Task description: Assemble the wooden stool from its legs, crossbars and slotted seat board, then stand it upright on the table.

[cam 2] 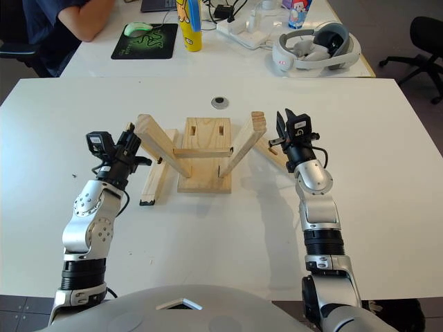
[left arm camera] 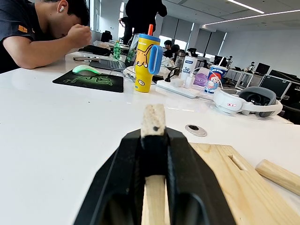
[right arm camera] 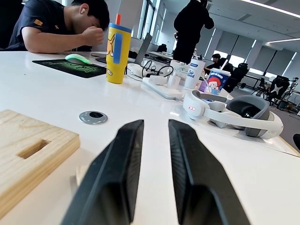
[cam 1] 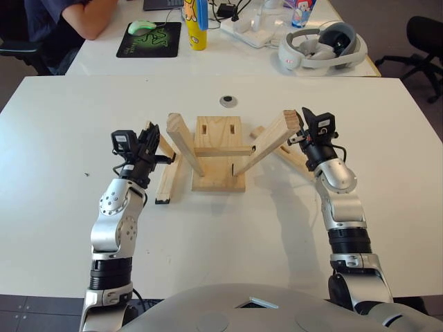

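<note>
Two arms forward: left hand (cam 1: 148, 142) tight around wooden piece (left arm camera: 153, 119), right hand (right arm camera: 155, 124) narrowly agape

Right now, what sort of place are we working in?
Probably an open-plan office or lab. You are at a white table, and the next desk holds a headset and a mouse pad. Rows of monitors sit under strip lights behind.

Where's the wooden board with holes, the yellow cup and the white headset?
Flat wooden seat board with slots (cam 1: 211, 176): left eye view, near end.
Tall yellow cup (cam 1: 196, 38): left eye view, lower body.
White headset (cam 1: 289, 57): left eye view, top right.
</note>
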You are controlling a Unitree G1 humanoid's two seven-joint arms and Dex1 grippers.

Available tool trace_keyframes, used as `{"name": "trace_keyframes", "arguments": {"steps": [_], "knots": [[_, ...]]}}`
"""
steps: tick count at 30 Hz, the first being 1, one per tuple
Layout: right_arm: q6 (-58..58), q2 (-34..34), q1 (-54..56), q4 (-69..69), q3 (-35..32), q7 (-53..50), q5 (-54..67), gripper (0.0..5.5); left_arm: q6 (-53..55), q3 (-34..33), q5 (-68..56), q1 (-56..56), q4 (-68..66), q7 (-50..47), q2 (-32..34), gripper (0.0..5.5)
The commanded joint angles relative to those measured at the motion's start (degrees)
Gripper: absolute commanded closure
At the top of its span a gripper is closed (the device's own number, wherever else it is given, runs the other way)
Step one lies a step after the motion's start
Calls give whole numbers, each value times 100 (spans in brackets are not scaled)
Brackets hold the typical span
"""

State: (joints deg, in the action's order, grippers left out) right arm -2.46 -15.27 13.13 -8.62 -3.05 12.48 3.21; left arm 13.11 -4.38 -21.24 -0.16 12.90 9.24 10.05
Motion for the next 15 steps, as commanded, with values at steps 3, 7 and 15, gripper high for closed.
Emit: {"name": "trace_keyframes", "arguments": {"steps": [3, 7, 15], "knots": [[-22, 0, 130, -14, -20, 11, -26, 451, 451, 304, 633, 88, -116, -92, 195, 506], [-27, 19, 168, -44, -18, -12, -34, 451, 530, 517, 847, 199, -287, 22, 241, 506], [-49, 42, 197, -73, -27, -37, -41, 451, 227, 550, 1025, 751, -1513, 355, 351, 506]]}}
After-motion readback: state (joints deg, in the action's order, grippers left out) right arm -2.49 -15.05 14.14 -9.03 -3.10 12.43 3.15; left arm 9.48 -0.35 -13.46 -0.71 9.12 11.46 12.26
